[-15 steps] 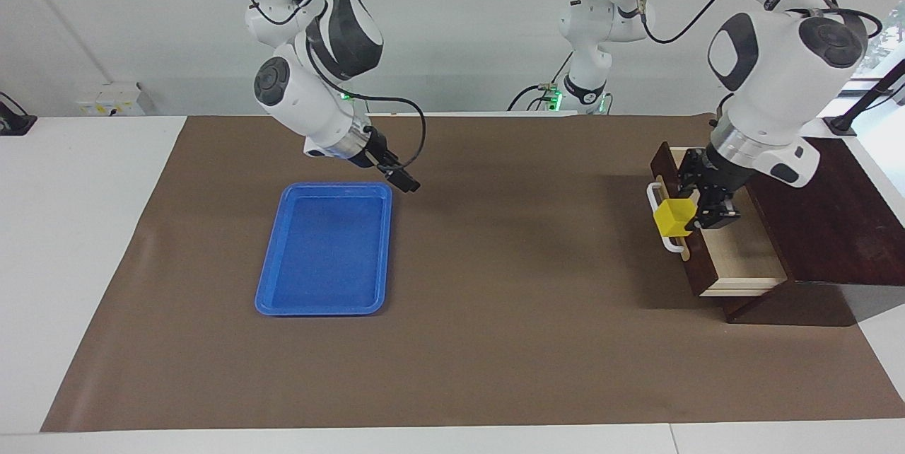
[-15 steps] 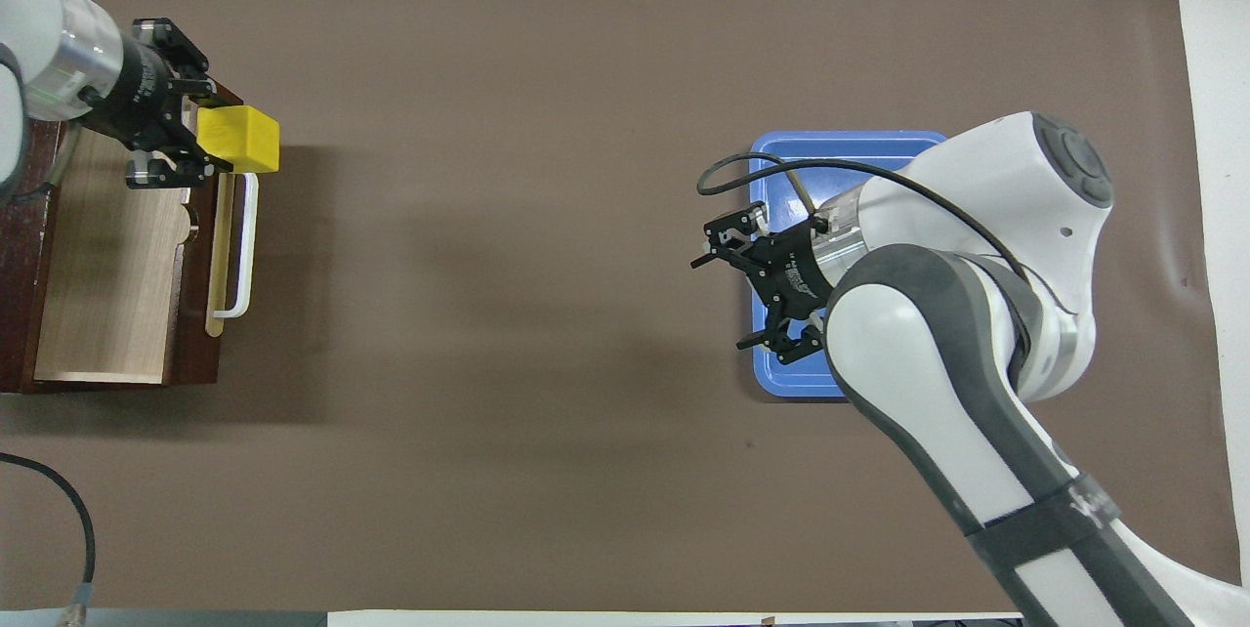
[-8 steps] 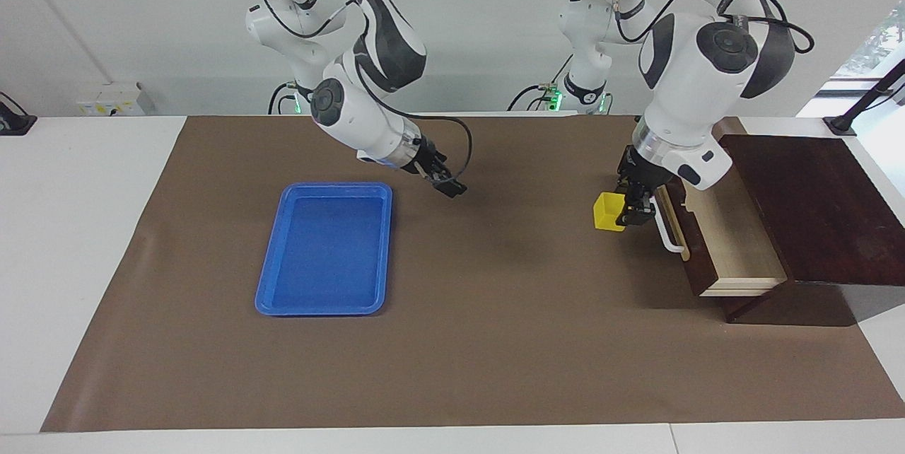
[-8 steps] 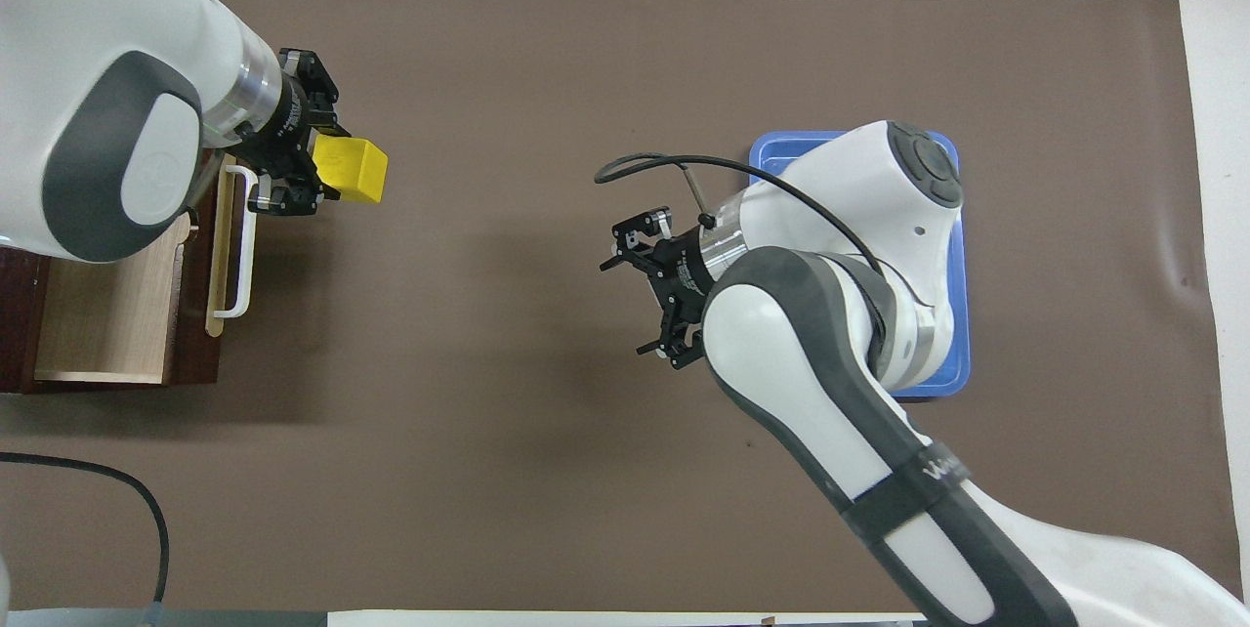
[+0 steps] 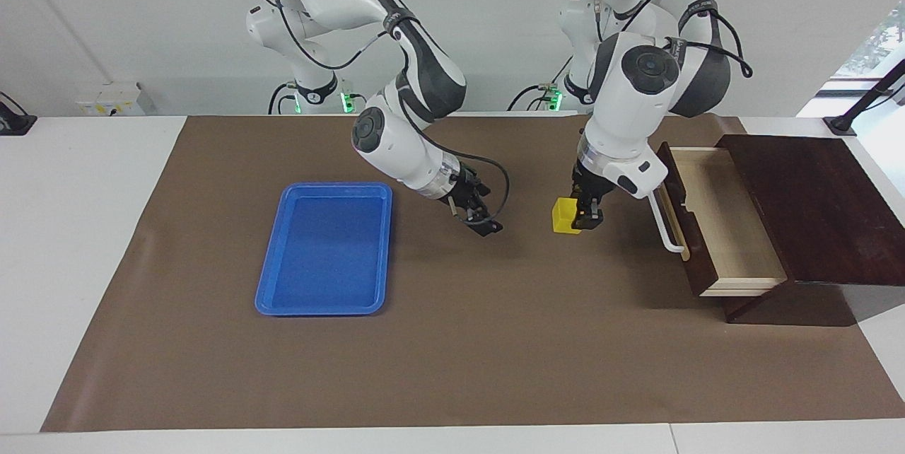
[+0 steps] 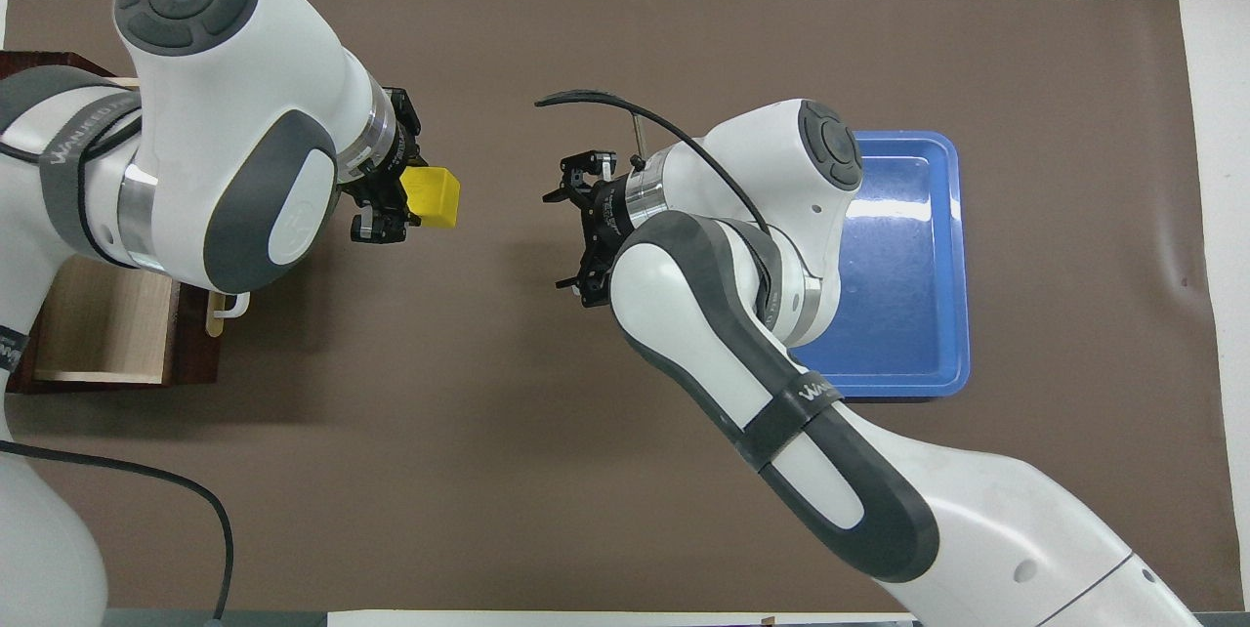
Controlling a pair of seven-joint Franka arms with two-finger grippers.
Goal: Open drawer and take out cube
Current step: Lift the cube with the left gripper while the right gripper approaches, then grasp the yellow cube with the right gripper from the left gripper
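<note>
Jaws of the left gripper [image 5: 581, 217] are pressing shut on the small bright yellow solid cube [image 5: 563, 217], which in the facing view is hanging low over the brown table mat [image 5: 495, 341], between the two arms and clear of the pulled-out drawer [image 5: 721, 224] of the dark brown wooden box [image 5: 813, 206]; whether the cube is touching the mat cannot be told. Jaws of the right gripper [image 5: 488, 222] are standing wide apart and holding nothing, over bare mat between the cube and the flat blue plastic tray [image 5: 325, 249]. Risk: the fingers appear to be gripping the cube at one side only, so a jolt or a quick swing could be tipping it out of the grip.

Overhead view: the left gripper [image 6: 389, 195] is showing the cube [image 6: 433, 197] projecting from its tips toward the right gripper [image 6: 578, 225], whose open fingers are facing it across a gap of mat. Risk: if a handover is being attempted, closing the gap off-line could be knocking the cube loose, or bringing the two wrists into contact. The drawer [image 6: 98, 324] is lying mostly hidden beneath the left arm, its white bar handle [image 6: 229, 305] just showing; a low return sweep could be catching that handle. The tray [image 6: 903, 266] is partly covered by the right arm.
</note>
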